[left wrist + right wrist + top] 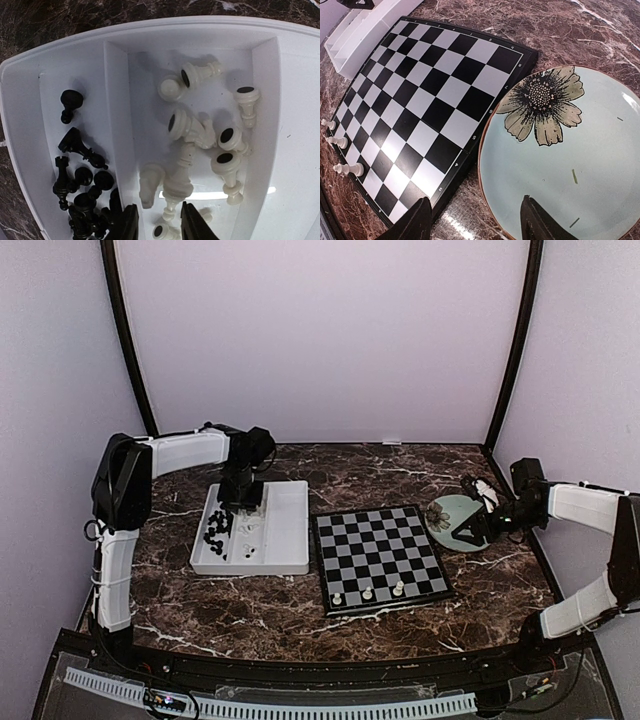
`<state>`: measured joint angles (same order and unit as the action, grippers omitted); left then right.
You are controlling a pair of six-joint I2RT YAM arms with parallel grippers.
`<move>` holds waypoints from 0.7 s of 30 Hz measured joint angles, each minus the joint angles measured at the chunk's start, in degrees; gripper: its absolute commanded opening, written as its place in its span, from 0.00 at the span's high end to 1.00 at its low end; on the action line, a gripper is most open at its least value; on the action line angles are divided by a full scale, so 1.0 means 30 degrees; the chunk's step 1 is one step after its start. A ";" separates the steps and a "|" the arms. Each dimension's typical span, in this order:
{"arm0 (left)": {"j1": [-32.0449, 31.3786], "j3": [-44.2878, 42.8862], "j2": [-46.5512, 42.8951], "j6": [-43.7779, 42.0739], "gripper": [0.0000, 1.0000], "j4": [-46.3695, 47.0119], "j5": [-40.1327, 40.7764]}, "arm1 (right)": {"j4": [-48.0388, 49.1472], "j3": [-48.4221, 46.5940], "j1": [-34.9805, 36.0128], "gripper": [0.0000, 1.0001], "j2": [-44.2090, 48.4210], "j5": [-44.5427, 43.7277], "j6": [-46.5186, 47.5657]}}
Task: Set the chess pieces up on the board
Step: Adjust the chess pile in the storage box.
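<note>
A dark marbled table (300,625) is seen from above, with a white tray (288,540) left of centre, the board (380,558) just beside it at the middle, and a pale green plate (443,510) touching the board's far right corner. The left gripper (240,502) is held over the tray's far end. In its wrist view it (158,222) is parted narrowly, and the round base of one lying white piece is seen between the finger (125,226) tips; whether it is touched cannot be told. The right gripper (470,530) is spread wide and clasps nothing. In its own view it (476,220) hangs over the seam where plate rim (487,165) meets board edge (447,192). Dividers in the tray (115,100) are shown most clearly by the left wrist view: black pieces (80,185) are heaped in the left compartment, and white pieces (200,135) lie toppled in the next one, dark round bases showing. From above these are only specks. Three standing pieces (367,593), all white, are set upright on the board's nearest row, well apart. A printed flower (542,102) on the plate is made out best from the right wrist. Small pale marks along the board's rim are too small to be read.
</note>
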<state>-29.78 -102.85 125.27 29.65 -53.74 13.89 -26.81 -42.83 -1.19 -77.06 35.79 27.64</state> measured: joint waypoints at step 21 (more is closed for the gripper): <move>0.0248 -0.1188 0.1501 -0.0299 0.70 0.0248 0.0852 | -0.0022 0.0000 0.0000 0.38 -0.0146 0.0066 0.0124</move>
<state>-29.04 -106.41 129.78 28.75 -52.99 16.45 -26.87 -42.83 -1.19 -77.49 35.99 28.01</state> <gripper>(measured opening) 0.273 0.624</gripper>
